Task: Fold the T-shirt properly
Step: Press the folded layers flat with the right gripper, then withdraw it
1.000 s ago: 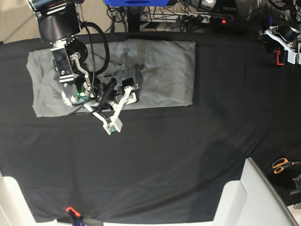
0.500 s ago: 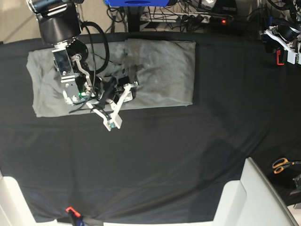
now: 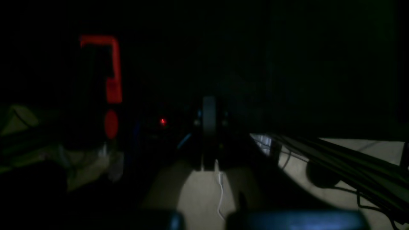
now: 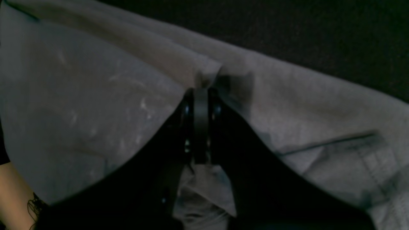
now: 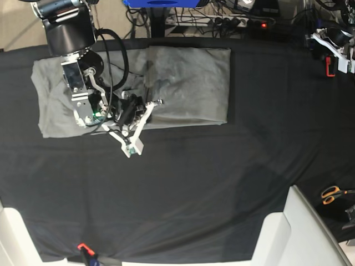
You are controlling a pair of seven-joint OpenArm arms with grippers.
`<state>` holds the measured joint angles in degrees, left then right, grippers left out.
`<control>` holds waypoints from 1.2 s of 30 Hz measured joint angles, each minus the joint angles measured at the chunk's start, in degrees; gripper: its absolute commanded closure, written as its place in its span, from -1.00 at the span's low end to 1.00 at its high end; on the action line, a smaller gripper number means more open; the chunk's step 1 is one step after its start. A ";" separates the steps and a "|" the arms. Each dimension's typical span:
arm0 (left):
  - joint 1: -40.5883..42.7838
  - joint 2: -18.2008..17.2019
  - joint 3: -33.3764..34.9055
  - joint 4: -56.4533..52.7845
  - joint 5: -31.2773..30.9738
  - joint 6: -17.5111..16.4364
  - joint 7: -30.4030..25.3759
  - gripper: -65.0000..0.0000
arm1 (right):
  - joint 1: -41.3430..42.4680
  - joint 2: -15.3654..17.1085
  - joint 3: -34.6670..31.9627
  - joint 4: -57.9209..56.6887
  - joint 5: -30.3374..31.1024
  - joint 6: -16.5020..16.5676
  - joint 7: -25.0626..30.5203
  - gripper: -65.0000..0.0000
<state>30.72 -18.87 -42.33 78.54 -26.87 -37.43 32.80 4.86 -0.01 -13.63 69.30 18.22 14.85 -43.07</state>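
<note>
The right hand (image 4: 200,88) is closed narrowly on a pinched ridge of the T-shirt (image 4: 96,105), and the grey cloth bunches up between its dark fingers (image 4: 200,127). In the base view this hand (image 5: 148,105) sits low over the middle of the T-shirt (image 5: 191,83). The shirt lies spread to both sides of it across the far part of the surface (image 5: 194,188), which is covered in black cloth. The arm's black body (image 5: 69,30) and a loop of black cable (image 5: 113,55) cross the shirt's panel on the side of the hand toward the arm's base, hiding part of the cloth. Wrinkles gather around the hand, while the panel beyond it lies flat.

The left hand (image 5: 333,52) is parked well apart, at the far corner of the surface, with a red clamp beside it. Its wrist view is almost black, but it is shut. Orange-handled scissors (image 5: 331,194) lie by the right edge, well away from both hands. A small red clip (image 5: 82,246) sits at the near edge.
</note>
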 measured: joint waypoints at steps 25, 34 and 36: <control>-1.90 -0.04 0.00 -2.43 -0.15 -0.13 -0.07 1.00 | 2.08 0.00 0.02 0.07 0.00 -0.07 -0.20 0.95; -1.79 -0.07 -0.02 -2.45 -0.09 -0.13 -0.09 1.00 | 0.00 0.22 0.44 8.55 -0.48 -6.86 -2.91 -0.05; -1.84 -0.24 -0.07 -2.43 -0.20 -0.13 -0.09 1.00 | -2.64 0.48 3.54 16.48 0.94 -6.60 -2.91 -0.21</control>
<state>28.88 -19.11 -42.39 76.12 -27.07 -37.56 32.71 2.22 0.47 -10.09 85.78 19.16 8.25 -45.98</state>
